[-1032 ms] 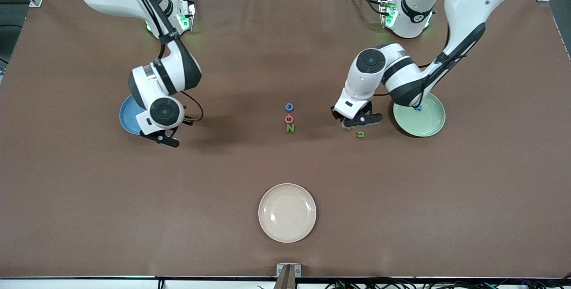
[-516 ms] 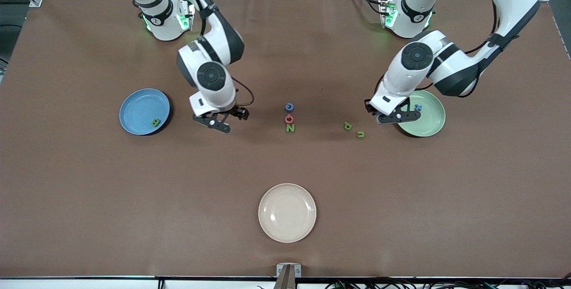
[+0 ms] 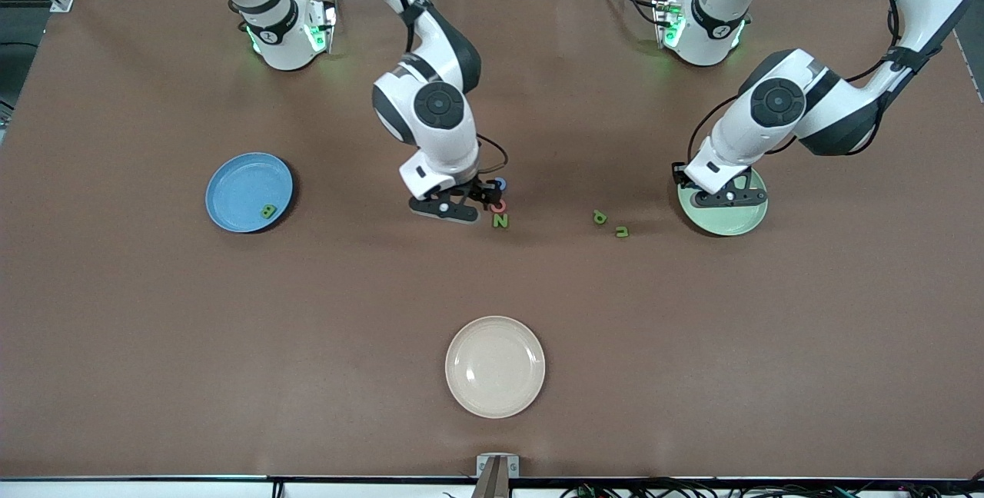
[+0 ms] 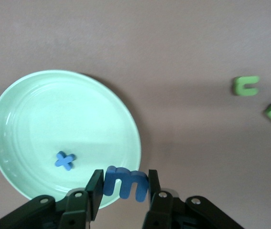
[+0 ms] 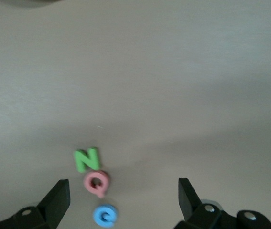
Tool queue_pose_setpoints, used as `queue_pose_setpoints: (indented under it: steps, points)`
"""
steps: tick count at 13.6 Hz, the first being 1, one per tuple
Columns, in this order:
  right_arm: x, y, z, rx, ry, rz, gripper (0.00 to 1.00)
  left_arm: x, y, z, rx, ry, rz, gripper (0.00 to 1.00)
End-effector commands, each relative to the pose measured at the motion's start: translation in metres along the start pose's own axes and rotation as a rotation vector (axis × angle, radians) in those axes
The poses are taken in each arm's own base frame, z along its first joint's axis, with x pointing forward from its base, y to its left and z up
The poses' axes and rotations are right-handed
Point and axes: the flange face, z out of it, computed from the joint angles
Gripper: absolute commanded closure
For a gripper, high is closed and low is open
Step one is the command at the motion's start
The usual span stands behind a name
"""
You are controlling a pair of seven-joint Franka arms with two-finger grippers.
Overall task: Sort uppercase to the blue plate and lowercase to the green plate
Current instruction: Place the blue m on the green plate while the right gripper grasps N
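Since the earlier front views, both arms have been swung across the table: the right gripper, then beside the blue plate, is now held just beside the row of three letters at mid-table, and the left gripper has been carried from the green p to the rim of the green plate.

A brown mat covers the whole table, with faint creases toward the arms' bases. Grey floor and aluminium framing are seen past its corners.

The left gripper's fingers are clamped on the blue m, which is held over the plate's rim with its long axis running from one finger to the other. A blue x lies flat in the green plate. On the mat toward mid-table from that plate lie the green p and the green u, near each other but apart.

The right gripper's fingers are spread wide with nothing between them. The blue G, pink Q and green N are set in a short line running toward the front camera, the N nearest to it and touching the Q. A green B rests in the blue plate, toward its mid-table rim. A cream plate sits well apart, nearest the front camera.
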Motion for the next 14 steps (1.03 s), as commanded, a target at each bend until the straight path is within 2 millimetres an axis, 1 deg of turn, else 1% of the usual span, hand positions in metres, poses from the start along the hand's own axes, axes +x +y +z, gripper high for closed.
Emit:
queue_pose_setpoints:
  steps: [1, 2, 3, 5, 7, 9, 11, 14]
  points:
    - [0.004, -0.027, 0.021, 0.025, 0.011, -0.022, 0.01, -0.008, -0.013, 0.006, 0.010, 0.000, 0.033, 0.76]
    - [0.005, -0.028, 0.022, 0.024, 0.012, -0.025, 0.01, -0.010, -0.017, 0.010, 0.012, 0.000, 0.045, 0.76]
    - [0.001, -0.030, 0.025, 0.021, 0.011, -0.033, 0.02, -0.012, -0.024, 0.013, 0.008, -0.001, 0.050, 0.76]
    - [-0.003, -0.031, 0.034, 0.010, 0.005, -0.058, 0.03, -0.015, -0.033, 0.024, 0.020, 0.006, 0.070, 0.76]
    - [-0.008, -0.032, 0.043, -0.002, 0.000, -0.072, 0.03, -0.017, -0.041, 0.036, 0.022, 0.016, 0.073, 0.76]
    - [-0.013, -0.038, 0.053, -0.007, 0.000, -0.095, 0.05, -0.022, -0.047, 0.049, 0.021, 0.025, 0.087, 0.76]
    - [-0.014, -0.040, 0.057, -0.012, 0.004, -0.105, 0.05, -0.028, -0.055, 0.065, 0.024, 0.026, 0.100, 0.76]
    - [-0.017, -0.043, 0.065, -0.004, 0.028, -0.126, 0.06, -0.037, -0.054, 0.073, 0.031, 0.015, 0.115, 0.76]
